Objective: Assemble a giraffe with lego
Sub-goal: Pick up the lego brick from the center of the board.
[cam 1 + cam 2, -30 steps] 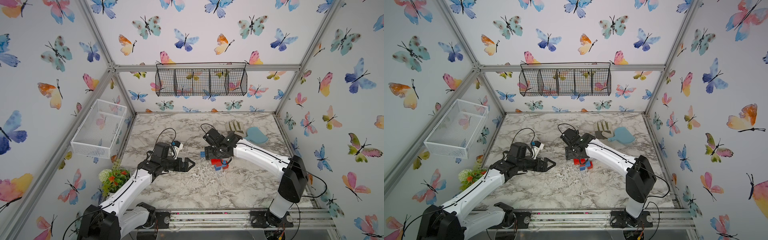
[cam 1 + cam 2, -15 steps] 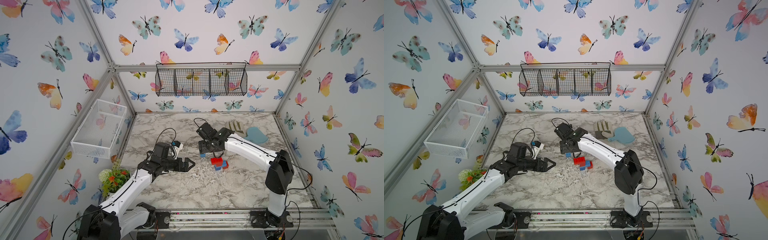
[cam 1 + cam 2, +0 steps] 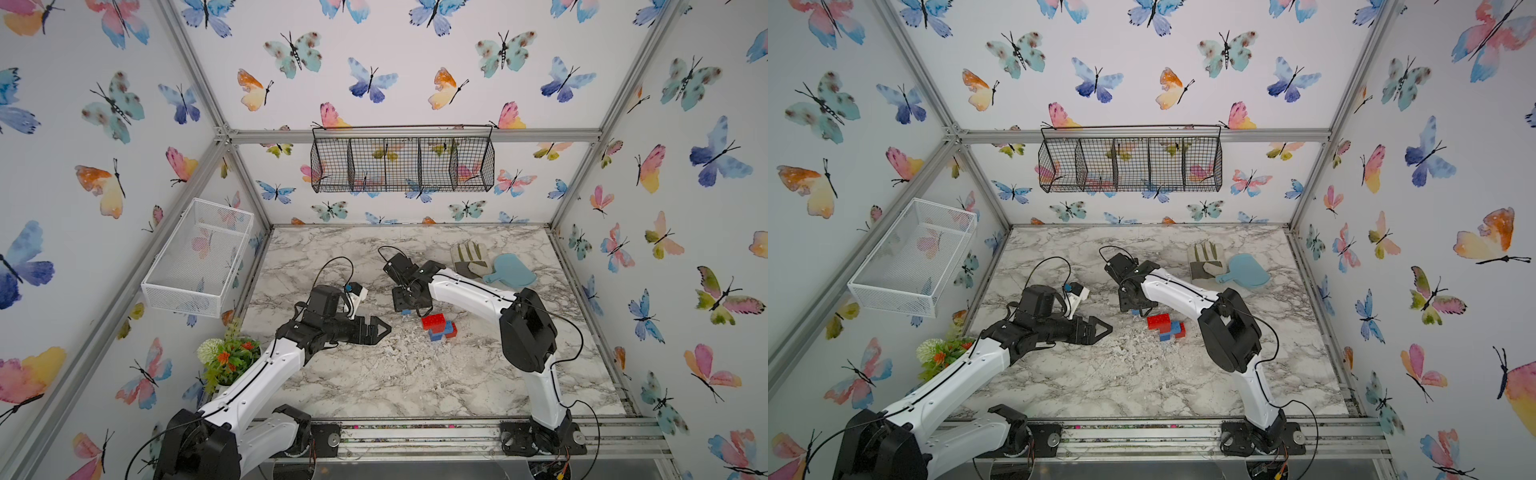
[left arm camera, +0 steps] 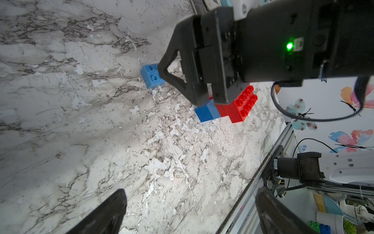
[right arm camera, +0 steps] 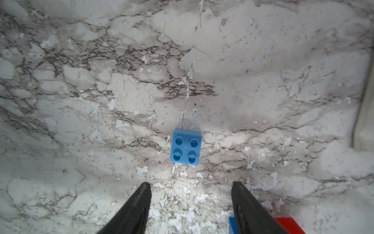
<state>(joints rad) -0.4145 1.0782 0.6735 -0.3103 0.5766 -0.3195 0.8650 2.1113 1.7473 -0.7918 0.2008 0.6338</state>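
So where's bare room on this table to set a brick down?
Free: the table front, between the joined bricks and the rail; also the back left corner. Crowded: around the small blue brick; glove and paddle back right.

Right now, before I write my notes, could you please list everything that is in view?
table: one, marble, cell floor
small blue brick: one, blue, alone, mid-table
brick cluster: one, red and blue, beside it; brick count unclear
glove: one, grey, far right area
paddle: one, pale blue, beside glove
wire basket: one, black, back wall
mesh basket: one, white, left wall
potted plant: one, green, left table edge
left gripper: one, black, open, mid-table
right gripper: one, black, open, beside small blue brick
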